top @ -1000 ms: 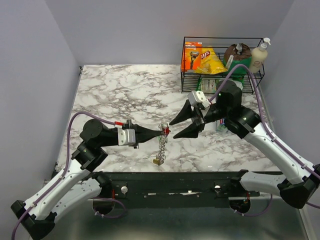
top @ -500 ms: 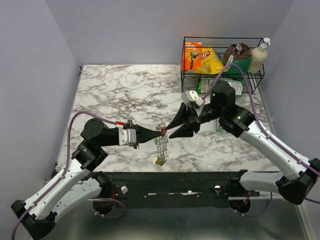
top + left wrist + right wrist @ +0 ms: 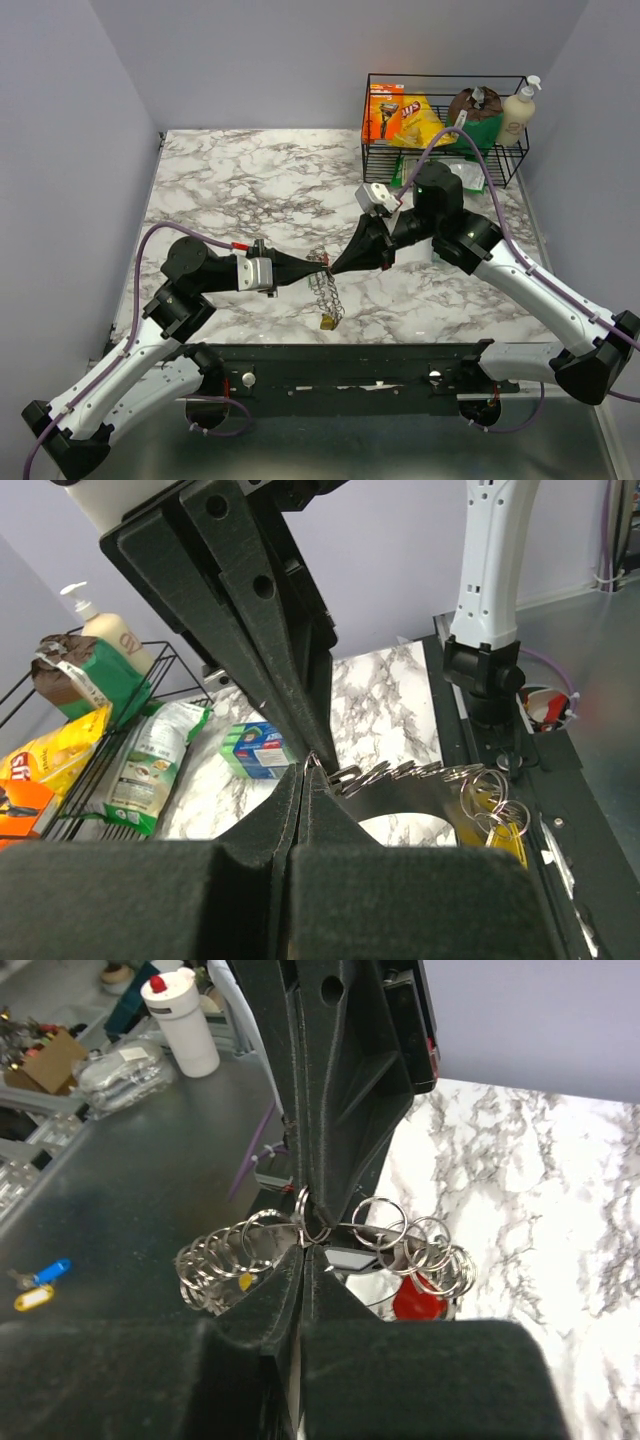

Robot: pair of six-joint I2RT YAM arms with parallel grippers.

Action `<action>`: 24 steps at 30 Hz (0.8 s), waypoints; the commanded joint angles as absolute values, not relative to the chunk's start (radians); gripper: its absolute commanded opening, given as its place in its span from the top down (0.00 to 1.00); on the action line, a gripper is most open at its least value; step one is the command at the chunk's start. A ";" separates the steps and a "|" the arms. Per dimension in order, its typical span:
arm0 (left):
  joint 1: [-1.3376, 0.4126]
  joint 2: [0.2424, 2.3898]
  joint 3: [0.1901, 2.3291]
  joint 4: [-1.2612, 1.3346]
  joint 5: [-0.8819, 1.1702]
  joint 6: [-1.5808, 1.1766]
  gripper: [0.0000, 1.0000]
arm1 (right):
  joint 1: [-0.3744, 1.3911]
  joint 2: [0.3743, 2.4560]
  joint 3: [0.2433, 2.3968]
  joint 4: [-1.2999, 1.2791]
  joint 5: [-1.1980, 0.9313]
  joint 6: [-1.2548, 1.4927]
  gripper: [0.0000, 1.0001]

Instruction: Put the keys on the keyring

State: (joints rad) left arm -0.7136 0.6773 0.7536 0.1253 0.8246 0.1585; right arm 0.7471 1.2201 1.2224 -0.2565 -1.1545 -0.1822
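Note:
The keyring (image 3: pixel 325 288), a silvery loop strung with many small rings, hangs above the marble table (image 3: pixel 230 180) with a yellow-gold piece (image 3: pixel 328 322) at its bottom. My left gripper (image 3: pixel 324 263) is shut on its top. My right gripper (image 3: pixel 336 267) meets it tip to tip from the right, also shut on the ring's wire. The left wrist view has the keyring (image 3: pixel 425 773) trailing right of my left gripper (image 3: pixel 306 766). From the right wrist, my right gripper (image 3: pixel 303 1251) pinches the keyring (image 3: pixel 235 1250), and a red key head (image 3: pixel 418 1303) hangs on it. Other keys show beyond.
A black wire basket (image 3: pixel 366 150) at the back right holds snack bags and a soap bottle (image 3: pixel 518 110). A small blue-green box (image 3: pixel 258 750) lies on the table under the right arm. Small blue and yellow tags (image 3: pixel 40 1282) lie on a dark surface beyond.
My right gripper has moved left to the keyring and closed its jaws from open to shut at the ring's top. The keyring has swung slightly; the left arm has held still.

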 commanded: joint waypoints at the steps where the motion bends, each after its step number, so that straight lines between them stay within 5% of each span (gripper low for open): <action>1: -0.713 0.654 0.773 0.143 0.836 0.179 1.00 | 0.755 1.224 1.262 -0.262 -1.160 -0.192 0.99; 24: -0.712 0.652 0.807 0.089 0.836 0.216 1.00 | 0.755 1.242 1.324 -0.482 -1.109 -0.370 0.99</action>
State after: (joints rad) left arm -0.7128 0.6601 0.7708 0.0162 0.8238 0.2306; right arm 0.7521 1.2190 1.2823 -0.4179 -1.1084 -0.3317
